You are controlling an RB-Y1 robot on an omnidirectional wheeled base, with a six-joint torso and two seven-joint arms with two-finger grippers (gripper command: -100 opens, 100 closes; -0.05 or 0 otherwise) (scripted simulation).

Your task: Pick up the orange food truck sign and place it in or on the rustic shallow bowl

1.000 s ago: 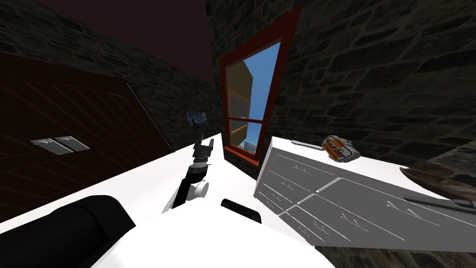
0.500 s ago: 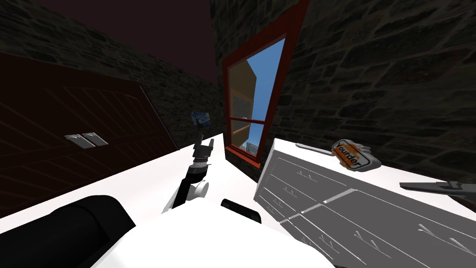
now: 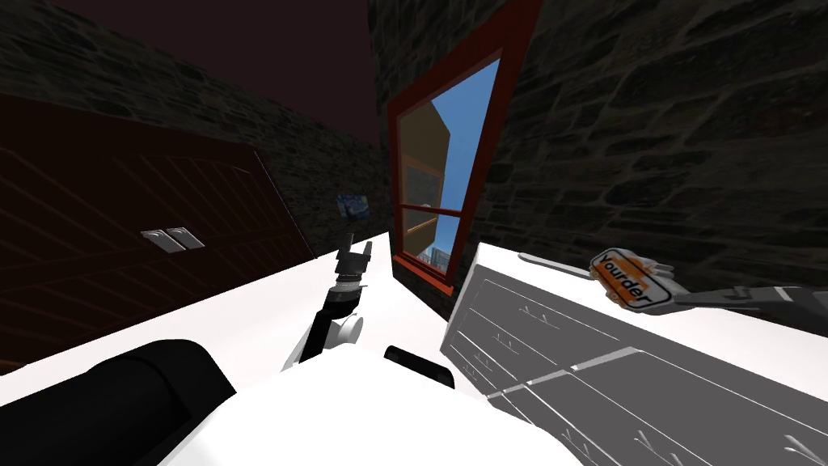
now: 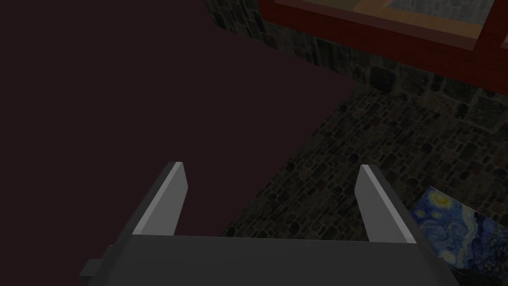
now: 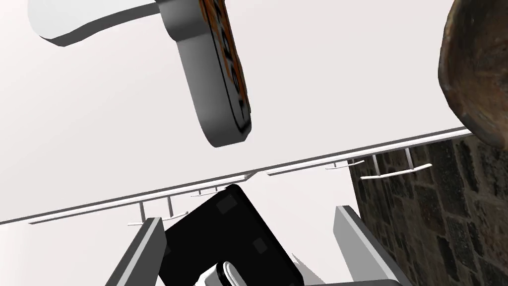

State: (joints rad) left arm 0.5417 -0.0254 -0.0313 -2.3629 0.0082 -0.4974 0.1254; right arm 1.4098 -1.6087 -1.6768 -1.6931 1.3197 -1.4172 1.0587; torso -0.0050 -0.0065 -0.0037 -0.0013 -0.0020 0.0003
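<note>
The food truck sign [image 3: 635, 279] is a grey slab with an orange and white face. It stands tilted on the white top of a dresser [image 3: 728, 336]. In the right wrist view the sign [image 5: 218, 74] is seen edge-on, ahead of my fingertips and not between them. My right gripper [image 3: 687, 301] reaches in from the right, its tips close beside the sign. That gripper [image 5: 250, 238] is open and holds nothing. The brown rough rim of the bowl [image 5: 476, 69] lies on the same top, off to one side of the sign. My left gripper [image 3: 353, 259] is out in front, open [image 4: 268, 198] and empty.
The dresser has grey drawer fronts [image 3: 566, 340] with thin handles. A flat grey piece [image 3: 550, 263] lies on its top beyond the sign. A red-framed window [image 3: 445, 178] sits in the dark stone wall, and a dark panelled door [image 3: 174, 239] is at the left.
My right gripper has come in from the right along the dresser top to just beside the sign. My head view has shifted, and the bowl has left it.
</note>
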